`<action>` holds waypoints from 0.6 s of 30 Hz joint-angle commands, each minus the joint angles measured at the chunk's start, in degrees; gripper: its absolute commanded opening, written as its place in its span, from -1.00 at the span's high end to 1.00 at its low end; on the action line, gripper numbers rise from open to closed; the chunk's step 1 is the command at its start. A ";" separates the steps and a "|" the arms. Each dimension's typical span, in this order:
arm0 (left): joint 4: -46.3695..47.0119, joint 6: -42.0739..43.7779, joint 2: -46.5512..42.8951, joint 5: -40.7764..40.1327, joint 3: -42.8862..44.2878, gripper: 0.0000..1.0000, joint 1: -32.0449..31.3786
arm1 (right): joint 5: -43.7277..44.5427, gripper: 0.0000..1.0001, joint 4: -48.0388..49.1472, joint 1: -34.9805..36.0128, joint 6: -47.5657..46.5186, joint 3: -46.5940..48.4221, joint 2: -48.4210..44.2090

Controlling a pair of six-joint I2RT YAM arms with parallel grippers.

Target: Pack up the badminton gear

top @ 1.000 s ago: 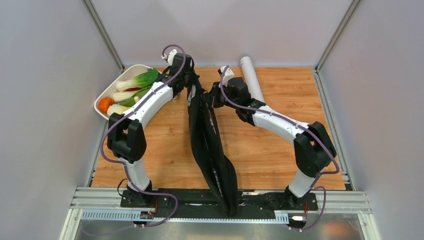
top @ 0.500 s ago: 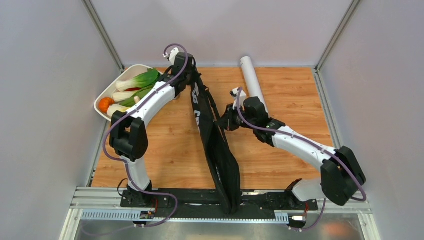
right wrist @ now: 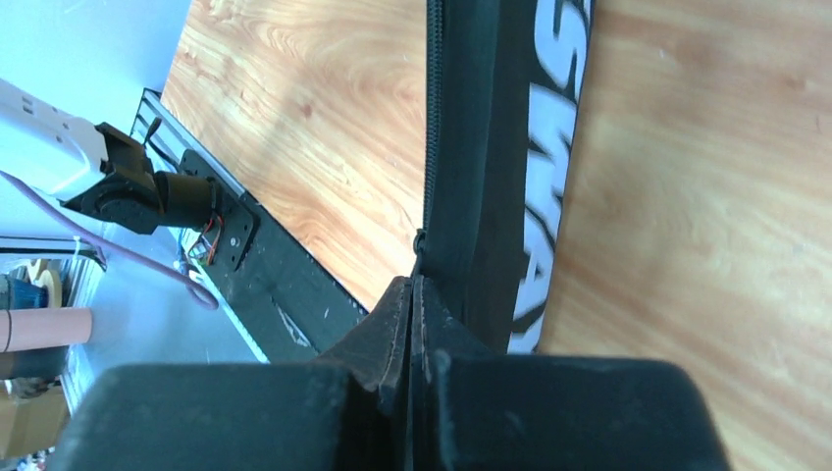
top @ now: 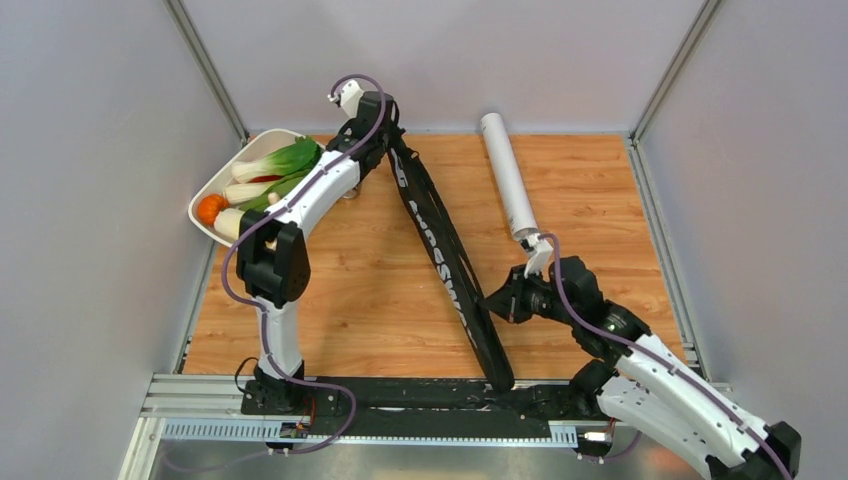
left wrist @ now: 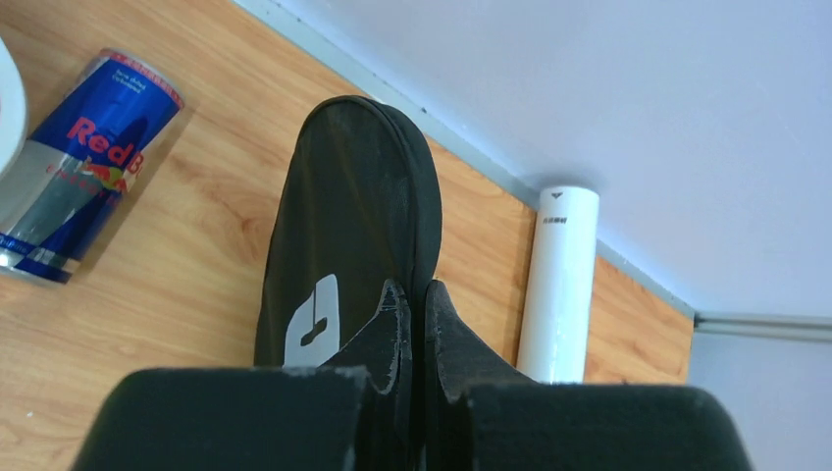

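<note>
The black bag [top: 445, 255] lies stretched in a long diagonal across the tabletop [top: 330, 300], its near end reaching over the rail by the arm bases. The left gripper [left wrist: 412, 319] is clamped narrow on the bag's far end. The right gripper [right wrist: 412, 314] is pinched tight on the zip pull [right wrist: 420, 243], partway along the zipper [right wrist: 432, 118], so the step in hand looks like zipping the bag closed.

The tube [top: 507, 180] lies outside the bag, near the back edge and well apart from the left gripper. No rackets or shuttlecocks are in view, and whether they sit inside the bag cannot be told.

The main risk is the small pull slipping from the right gripper if the slider jams on folded fabric. A hard tug could also drag the far end out of the left gripper, leaving the bag slack and the zipper bunched. The overhanging near end may snag on the rail. Closing the bag fully could leave the tube unpacked. The can [left wrist: 78, 162] and tray [top: 222, 172] sit near the left arm, so a wide swing there could knock them.
</note>
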 commanded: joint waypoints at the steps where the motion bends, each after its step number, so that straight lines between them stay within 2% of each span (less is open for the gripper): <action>1: 5.37 3.57 1.59 -8.32 6.04 1.00 1.07 | -0.04 1.00 -12.57 0.74 5.26 -1.81 -8.51; 8: 2.18 3.89 4.96 -12.34 12.52 1.00 1.06 | 0.33 1.00 -22.47 0.84 8.54 -4.13 -18.19; 12: 0.77 4.15 5.51 -15.62 14.30 1.00 1.06 | 3.70 1.00 -28.24 0.84 9.28 -3.19 -22.11; 15: 0.45 3.85 4.96 -14.86 13.69 1.00 1.03 | 6.85 1.00 -25.46 0.81 10.57 -2.71 -23.17; 18: 1.95 2.32 2.73 -13.85 8.73 1.00 0.92 | 7.04 0.66 -16.23 0.81 12.01 -2.79 -21.04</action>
